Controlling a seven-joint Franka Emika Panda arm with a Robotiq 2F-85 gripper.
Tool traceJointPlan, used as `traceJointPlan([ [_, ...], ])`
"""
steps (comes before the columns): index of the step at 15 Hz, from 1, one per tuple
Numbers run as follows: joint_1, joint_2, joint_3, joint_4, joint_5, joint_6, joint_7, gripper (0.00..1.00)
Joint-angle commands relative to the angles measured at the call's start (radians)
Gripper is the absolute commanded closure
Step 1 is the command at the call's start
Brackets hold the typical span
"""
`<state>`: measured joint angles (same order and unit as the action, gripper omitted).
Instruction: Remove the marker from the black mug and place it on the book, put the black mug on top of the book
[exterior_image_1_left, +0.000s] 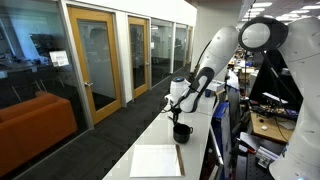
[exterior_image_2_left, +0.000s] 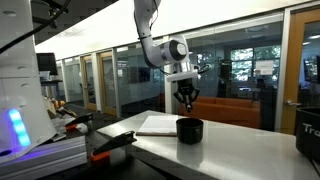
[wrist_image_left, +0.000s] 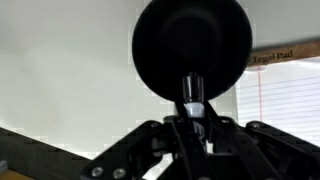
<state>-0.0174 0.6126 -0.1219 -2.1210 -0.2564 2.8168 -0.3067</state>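
- Gripper (exterior_image_2_left: 186, 103) is hanging straight above the black mug (exterior_image_2_left: 189, 130) at the end of the white arm (exterior_image_2_left: 150, 35), clear of the rim, in both exterior views.
- Fingers are pressing together on the marker (wrist_image_left: 193, 95) in the wrist view, pinching the thin dark stick between them.
- Marker is standing upright in that grip, its far end pointing down over the mug's round dark mouth.
- Mug is sitting upright on the white bench (exterior_image_2_left: 230, 155), and nothing is touching it.
- Book (exterior_image_1_left: 157, 160) is lying flat on the bench just beside the mug, white cover up, with a dark edge along one side.
- Lined paper and a brown strip reading "Legal Pad" are showing on the book at the right of the wrist view.
- Nothing is resting on the book.
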Motion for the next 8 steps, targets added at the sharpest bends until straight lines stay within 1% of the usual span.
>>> traceJointPlan([
  [1,-0.012,-0.072,0.04,-0.066,-0.018,-0.039,-0.011,0.95],
  [8,-0.021,-0.131,0.116,-0.215,-0.016,-0.002,-0.057,0.95],
])
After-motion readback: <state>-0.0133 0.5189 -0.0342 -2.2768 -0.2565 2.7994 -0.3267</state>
